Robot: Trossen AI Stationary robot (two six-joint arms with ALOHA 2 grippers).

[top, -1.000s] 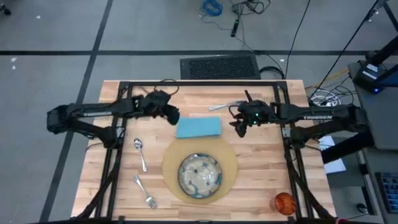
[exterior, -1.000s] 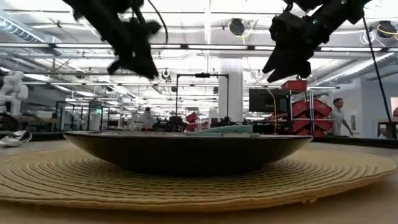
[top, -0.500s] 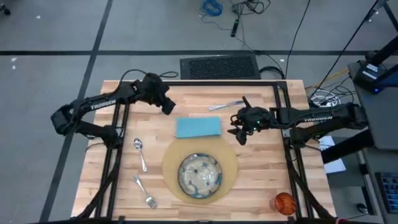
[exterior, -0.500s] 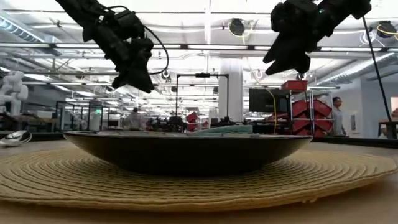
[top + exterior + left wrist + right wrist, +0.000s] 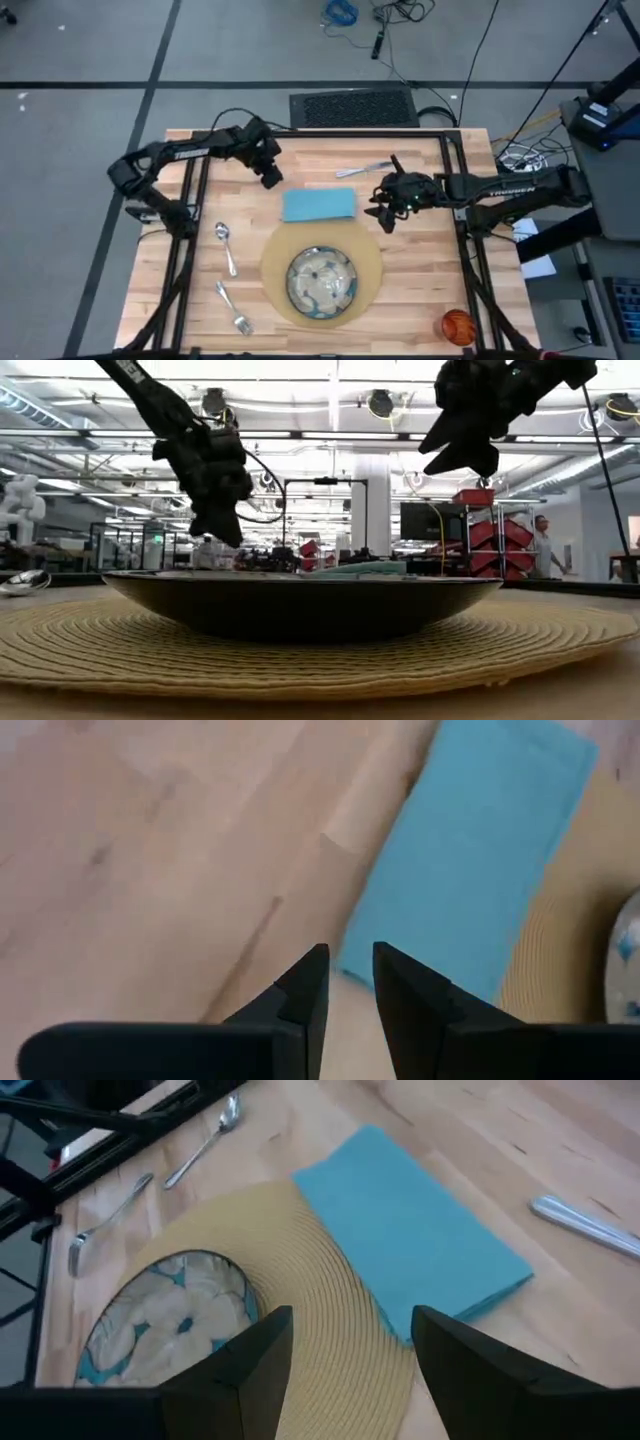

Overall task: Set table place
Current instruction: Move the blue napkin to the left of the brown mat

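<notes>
Fingers: left gripper (image 5: 347, 982) nearly closed on nothing, a narrow gap between its tips; right gripper (image 5: 350, 1348) wide open and empty
Left gripper place: in the air over the table (image 5: 180, 300), just beyond the napkin's far left corner
Right gripper place: hovering just right of the napkin (image 5: 319, 204), near the knife (image 5: 362, 169)
Napkin: flat, at the far edge of the placemat (image 5: 370, 275), one long edge touching or slightly overlapping it
Dish: centred on the placemat (image 5: 321, 279)
Spoon and fork: spoon (image 5: 226, 244) and fork (image 5: 231, 308) lie left of the placemat, well apart from the napkin
Cup: orange cup (image 5: 457, 325) at the near right corner, away from the setting
Step in hand: likely the napkin, judging by both grippers flanking it
How to do it well: lower the open right fingers square over a short edge, pinch only the cloth, and keep clear of the placemat weave; slide or lift it low so the fold holds
Risk: dragging the placemat and dish along, or nudging the knife
</notes>
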